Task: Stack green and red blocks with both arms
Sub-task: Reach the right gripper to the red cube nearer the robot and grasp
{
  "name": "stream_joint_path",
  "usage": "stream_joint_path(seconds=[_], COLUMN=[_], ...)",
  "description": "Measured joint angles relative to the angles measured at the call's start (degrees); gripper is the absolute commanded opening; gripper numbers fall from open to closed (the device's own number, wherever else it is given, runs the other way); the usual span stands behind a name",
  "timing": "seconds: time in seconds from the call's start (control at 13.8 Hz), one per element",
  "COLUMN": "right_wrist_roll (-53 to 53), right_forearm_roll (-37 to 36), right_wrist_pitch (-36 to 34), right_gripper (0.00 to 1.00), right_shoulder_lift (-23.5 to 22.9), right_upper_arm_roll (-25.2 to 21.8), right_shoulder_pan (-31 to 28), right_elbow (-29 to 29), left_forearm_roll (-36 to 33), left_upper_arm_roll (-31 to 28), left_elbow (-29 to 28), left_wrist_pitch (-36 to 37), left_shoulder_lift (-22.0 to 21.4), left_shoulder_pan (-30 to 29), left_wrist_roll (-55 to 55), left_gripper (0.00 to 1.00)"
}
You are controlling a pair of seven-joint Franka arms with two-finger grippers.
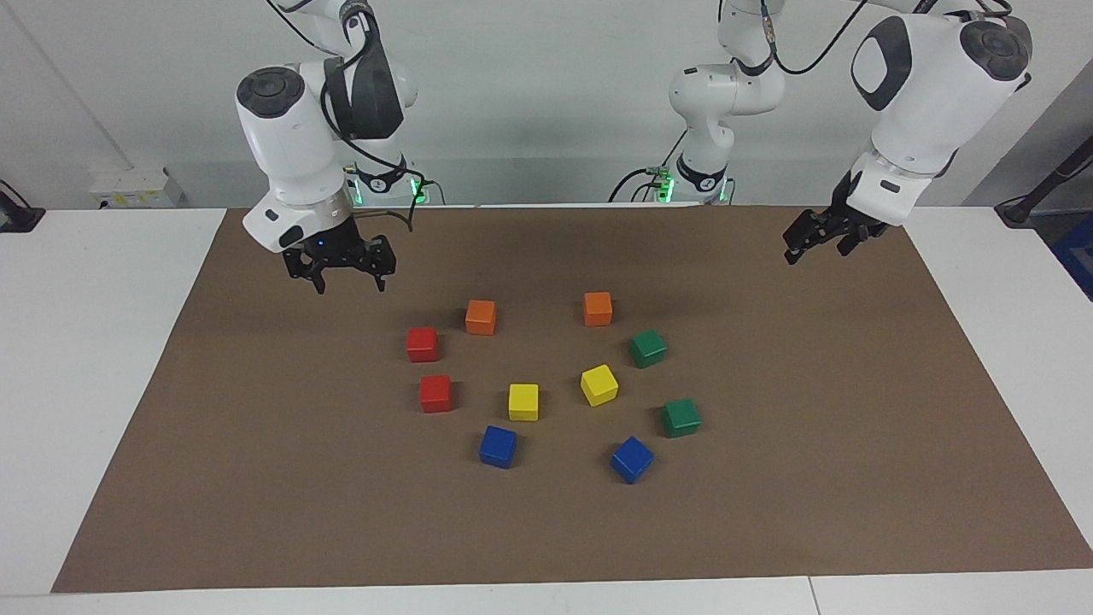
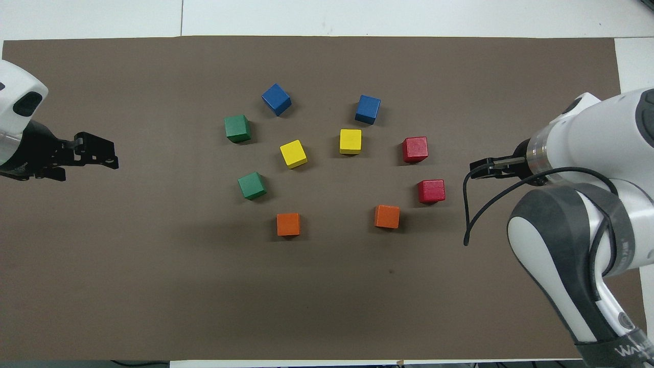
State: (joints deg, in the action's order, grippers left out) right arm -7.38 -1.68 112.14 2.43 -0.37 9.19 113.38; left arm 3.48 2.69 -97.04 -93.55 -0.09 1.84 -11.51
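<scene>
Two red blocks (image 1: pixel 422 344) (image 1: pixel 435 393) lie on the brown mat toward the right arm's end, also seen from overhead (image 2: pixel 431 191) (image 2: pixel 415 149). Two green blocks (image 1: pixel 648 348) (image 1: pixel 680 418) lie toward the left arm's end (image 2: pixel 252 185) (image 2: pixel 237 128). All four lie singly and apart. My right gripper (image 1: pixel 350 285) (image 2: pixel 483 168) hangs open and empty above the mat, beside the red blocks on the right arm's side. My left gripper (image 1: pixel 815 251) (image 2: pixel 97 156) waits open and empty over the mat's edge at the left arm's end.
Two orange cubes (image 1: pixel 481 317) (image 1: pixel 598 308) lie nearest the robots. Two yellow cubes (image 1: pixel 523 401) (image 1: pixel 599 384) sit in the middle of the ring, and two blue cubes (image 1: pixel 498 447) (image 1: pixel 632 459) lie farthest. White table (image 1: pixel 85 342) surrounds the mat (image 1: pixel 811 478).
</scene>
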Motion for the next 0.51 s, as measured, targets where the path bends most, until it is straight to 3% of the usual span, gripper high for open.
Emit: stream_joint_path(seconds=[0.51], right_wrist_roll=[-1.43], right_forearm_roll=[0.03], right_wrist_pitch=[6.64], right_gripper=[1.00], right_shoulder_lift=[-5.33], right_upper_arm_roll=[0.01], right_shoulder_pan=[2.09], right_elbow=[0.97], left_forearm_roll=[0.00], left_upper_arm_roll=[0.00], left_elbow=[0.00], left_wrist_pitch=[0.00], left_shoulder_lift=[0.00], left_shoulder_pan=[0.00], left_wrist_roll=[0.00], left_gripper=[1.00])
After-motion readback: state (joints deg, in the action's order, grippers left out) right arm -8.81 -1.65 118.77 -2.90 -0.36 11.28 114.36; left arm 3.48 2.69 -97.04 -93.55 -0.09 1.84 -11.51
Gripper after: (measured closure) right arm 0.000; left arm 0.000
